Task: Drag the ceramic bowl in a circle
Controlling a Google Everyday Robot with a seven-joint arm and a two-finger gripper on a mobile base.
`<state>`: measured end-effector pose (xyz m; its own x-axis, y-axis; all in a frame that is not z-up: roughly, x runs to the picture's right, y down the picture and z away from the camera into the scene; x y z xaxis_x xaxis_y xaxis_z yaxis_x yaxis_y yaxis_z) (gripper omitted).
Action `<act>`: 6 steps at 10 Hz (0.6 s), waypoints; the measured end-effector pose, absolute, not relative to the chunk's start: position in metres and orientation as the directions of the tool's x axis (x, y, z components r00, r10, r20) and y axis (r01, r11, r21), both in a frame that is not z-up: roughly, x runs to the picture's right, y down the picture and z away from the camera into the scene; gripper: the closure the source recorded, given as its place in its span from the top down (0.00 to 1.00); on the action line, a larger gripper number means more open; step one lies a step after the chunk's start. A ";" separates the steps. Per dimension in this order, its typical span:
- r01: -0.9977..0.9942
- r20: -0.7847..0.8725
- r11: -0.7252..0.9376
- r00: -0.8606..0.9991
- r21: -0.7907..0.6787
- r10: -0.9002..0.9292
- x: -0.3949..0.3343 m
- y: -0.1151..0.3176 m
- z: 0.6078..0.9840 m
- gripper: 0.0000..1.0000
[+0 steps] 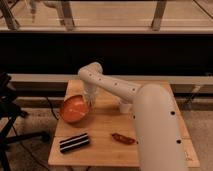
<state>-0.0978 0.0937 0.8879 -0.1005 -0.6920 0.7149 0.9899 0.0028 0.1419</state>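
The ceramic bowl (75,108) is a round orange dish with a darker rim. It sits at the left edge of the wooden table (102,125), slightly overhanging it. My gripper (89,101) reaches down from the white arm and touches the bowl's right rim. The arm runs from the lower right across the table to the bowl.
A black rectangular packet with white stripes (74,142) lies at the front left of the table. A small reddish-brown item (123,138) lies at the front middle. A small white cup (125,106) stands behind the arm. A dark stand (10,100) is left of the table.
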 end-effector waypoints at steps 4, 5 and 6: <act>0.992 0.707 0.102 0.015 0.081 -0.707 -0.085 0.060 0.919 0.02; 0.990 0.704 0.132 0.057 0.053 -0.708 -0.077 0.054 0.924 0.02; 0.987 0.700 0.157 0.092 0.029 -0.708 -0.067 0.050 0.928 0.02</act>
